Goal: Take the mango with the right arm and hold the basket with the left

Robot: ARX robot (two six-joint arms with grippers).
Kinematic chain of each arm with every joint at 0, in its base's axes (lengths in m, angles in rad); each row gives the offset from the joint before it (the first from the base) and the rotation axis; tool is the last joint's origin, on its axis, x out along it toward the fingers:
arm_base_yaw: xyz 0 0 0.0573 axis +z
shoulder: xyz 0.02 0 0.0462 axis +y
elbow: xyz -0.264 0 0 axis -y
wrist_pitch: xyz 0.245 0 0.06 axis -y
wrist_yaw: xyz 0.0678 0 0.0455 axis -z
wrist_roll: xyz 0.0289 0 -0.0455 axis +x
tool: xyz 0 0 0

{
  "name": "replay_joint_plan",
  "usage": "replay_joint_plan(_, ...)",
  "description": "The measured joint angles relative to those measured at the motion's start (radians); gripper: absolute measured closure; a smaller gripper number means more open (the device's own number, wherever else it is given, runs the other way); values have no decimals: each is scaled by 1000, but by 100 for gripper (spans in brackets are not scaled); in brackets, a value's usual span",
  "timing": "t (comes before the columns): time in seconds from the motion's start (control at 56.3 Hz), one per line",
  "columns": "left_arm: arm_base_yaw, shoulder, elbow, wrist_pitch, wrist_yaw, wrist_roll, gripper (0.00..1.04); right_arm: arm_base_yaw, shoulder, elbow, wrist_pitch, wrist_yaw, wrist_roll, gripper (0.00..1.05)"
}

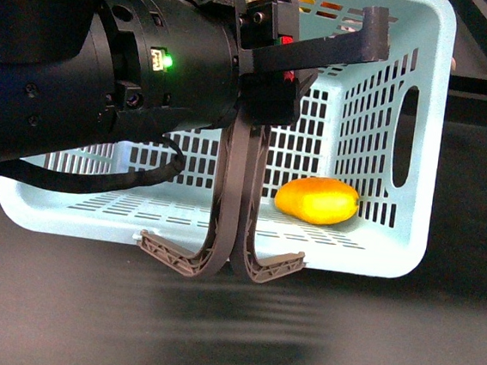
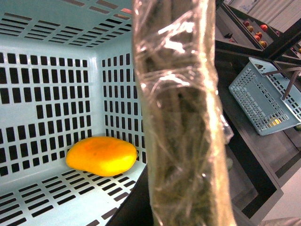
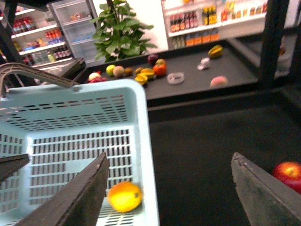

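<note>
The light-blue basket [image 1: 375,247] stands on the dark table, with its grey handles [image 1: 361,38] raised together over its middle. The yellow-orange mango [image 1: 318,200] lies on the basket floor by the right wall, and shows as well in the left wrist view [image 2: 101,155] and the right wrist view [image 3: 124,196]. My left gripper [image 1: 223,260] is closed on the basket's grey ribbed handles [image 1: 225,189], pressed together. A film-wrapped brown bar [image 2: 181,117] hides the left jaws in the wrist view. My right gripper [image 3: 171,188] is open above the basket's [image 3: 141,141] rim, holding nothing.
A red apple [image 3: 288,173] lies on the dark table beside the right finger [image 3: 263,193]. A second blue basket [image 2: 268,99] sits on a lower counter. Loose fruits [image 3: 155,70] lie on a far black counter, with a plant [image 3: 120,28] and shelves behind.
</note>
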Motion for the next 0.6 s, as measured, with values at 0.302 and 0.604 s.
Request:
replay_joint_plan(0.302,-1,0,0,0,-2,2,96,-129,-142,-46,-66,-126,-150,82)
replay_joint_plan(0.604,-1,0,0,0,-1,1,96,-289,-269,-46,-184,-274,-160,103)
